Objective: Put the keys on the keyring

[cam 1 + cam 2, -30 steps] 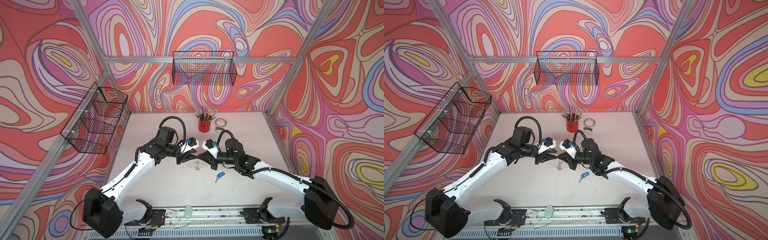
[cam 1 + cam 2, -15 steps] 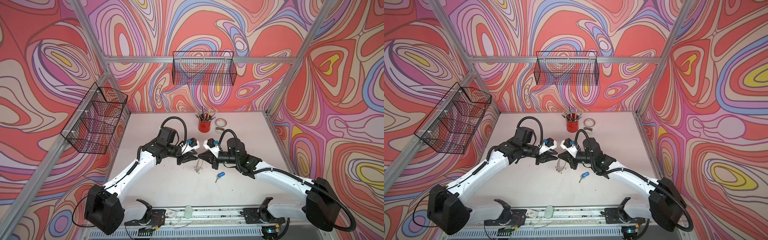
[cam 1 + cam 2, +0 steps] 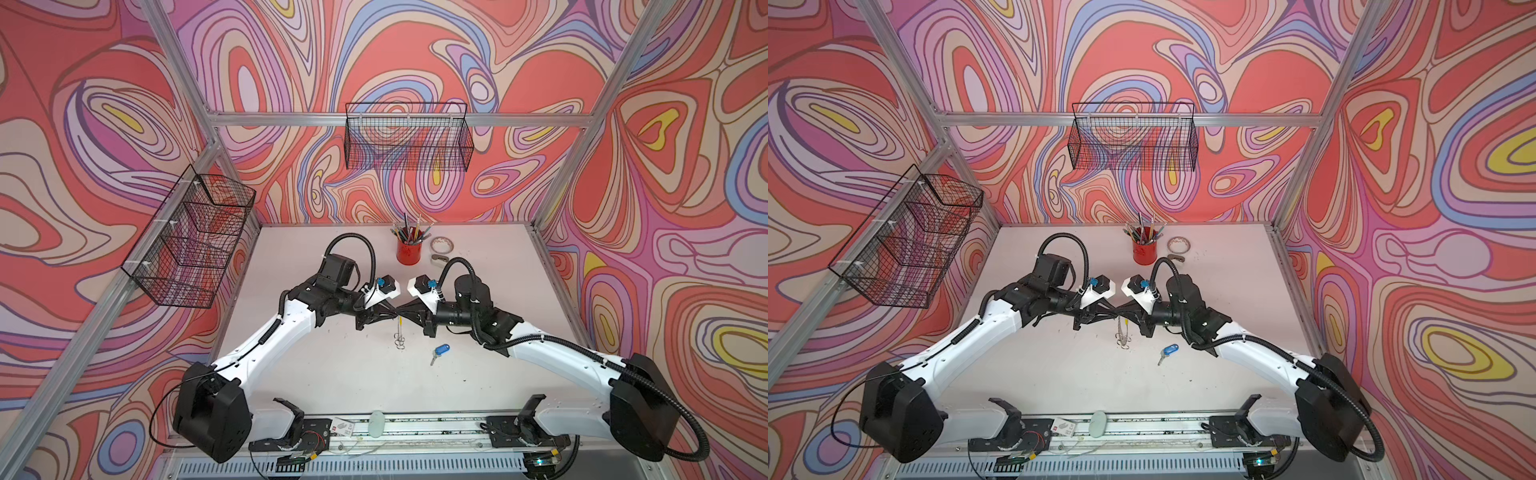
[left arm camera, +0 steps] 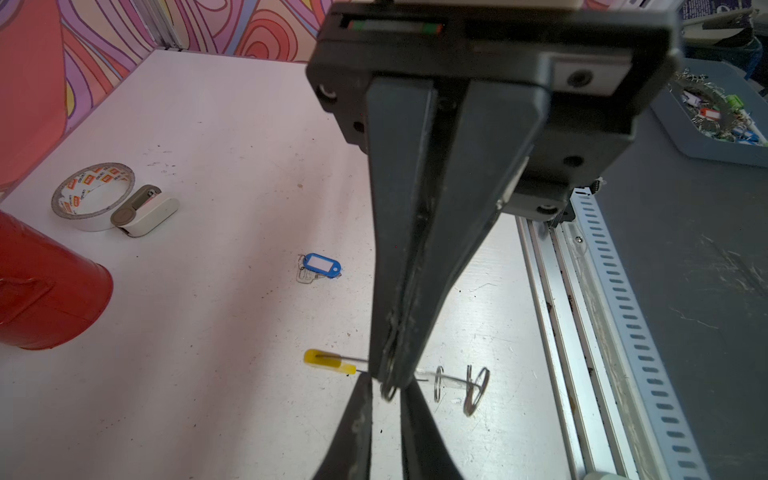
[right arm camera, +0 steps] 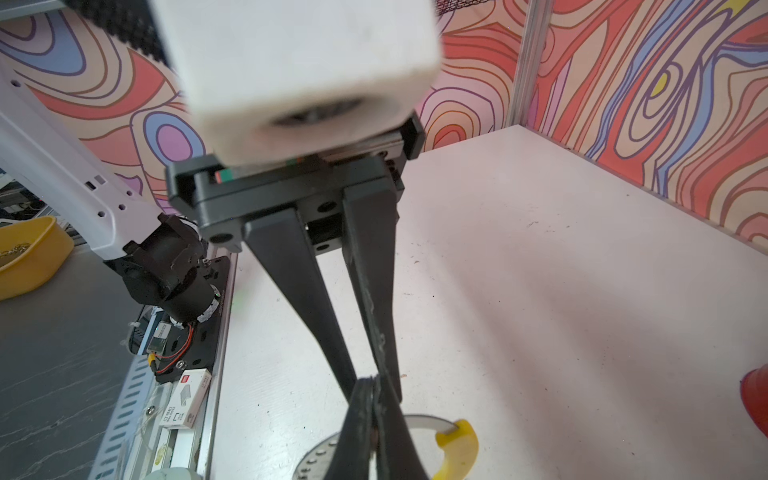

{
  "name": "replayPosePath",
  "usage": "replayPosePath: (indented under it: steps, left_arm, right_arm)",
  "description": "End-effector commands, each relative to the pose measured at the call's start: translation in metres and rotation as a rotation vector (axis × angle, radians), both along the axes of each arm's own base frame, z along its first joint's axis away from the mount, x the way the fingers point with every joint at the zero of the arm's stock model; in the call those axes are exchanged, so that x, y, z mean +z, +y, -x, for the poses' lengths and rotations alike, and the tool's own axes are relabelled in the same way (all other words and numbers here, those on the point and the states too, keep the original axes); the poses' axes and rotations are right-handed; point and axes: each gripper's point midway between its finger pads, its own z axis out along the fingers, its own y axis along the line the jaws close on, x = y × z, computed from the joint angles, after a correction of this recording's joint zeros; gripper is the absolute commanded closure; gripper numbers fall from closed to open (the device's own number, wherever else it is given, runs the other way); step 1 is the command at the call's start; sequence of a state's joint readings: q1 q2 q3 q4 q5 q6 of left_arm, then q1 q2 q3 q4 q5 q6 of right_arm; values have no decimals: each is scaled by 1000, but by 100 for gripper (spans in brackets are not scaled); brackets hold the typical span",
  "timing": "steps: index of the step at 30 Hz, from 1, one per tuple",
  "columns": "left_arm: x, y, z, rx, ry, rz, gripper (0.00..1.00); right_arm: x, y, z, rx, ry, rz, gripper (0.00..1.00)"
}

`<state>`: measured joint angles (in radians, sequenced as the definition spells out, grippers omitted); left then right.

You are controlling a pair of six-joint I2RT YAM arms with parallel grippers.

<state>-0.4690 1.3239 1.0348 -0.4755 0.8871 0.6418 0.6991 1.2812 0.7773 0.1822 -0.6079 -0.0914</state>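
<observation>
The keyring hangs on edge over the middle of the table, in both top views. My right gripper is shut on its flat silver band, beside the yellow segment. My left gripper meets it tip to tip. In the left wrist view its jaws stand a narrow gap apart around a small wire ring at the right gripper's tips, without clearly touching it. More wire loops hang further along. One key with a blue tag lies flat on the table, right of the keyring.
At the back of the table stand a red pencil cup, a tape roll and a small white and grey device. Black wire baskets hang on the left wall and the back wall. A metal rail runs along the front edge.
The left gripper has stayed with its tips at the right gripper's, and its jaws have narrowed. The right gripper still holds the keyring in about the same place.
</observation>
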Motion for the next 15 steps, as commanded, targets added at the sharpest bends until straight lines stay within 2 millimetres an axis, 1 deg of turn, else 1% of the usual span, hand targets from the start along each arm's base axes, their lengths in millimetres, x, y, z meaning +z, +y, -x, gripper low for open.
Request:
replayPosePath:
  steps: [1, 4, 6, 8, 12, 15]
  left_arm:
    - [24, -11, 1, -47, -31, 86, 87]
    - [29, -14, 0, -33, -24, 123, 93]
    - [32, -15, -3, -10, -26, 147, 100]
    - [38, -16, -6, 11, -32, 180, 100]
    - [46, -17, -4, 37, -3, 235, 100]
    - [46, -16, -3, 53, 15, 247, 100]
  right_arm:
    - [-5, 2, 5, 38, -2, 5, 100]
    - [-6, 1, 6, 41, 2, 11, 100]
    - [-6, 1, 6, 40, -1, 15, 100]
    - [-6, 0, 5, 40, -4, 14, 100]
    - [-8, -1, 7, 56, 2, 30, 100]
    - [-7, -1, 8, 62, 1, 30, 100]
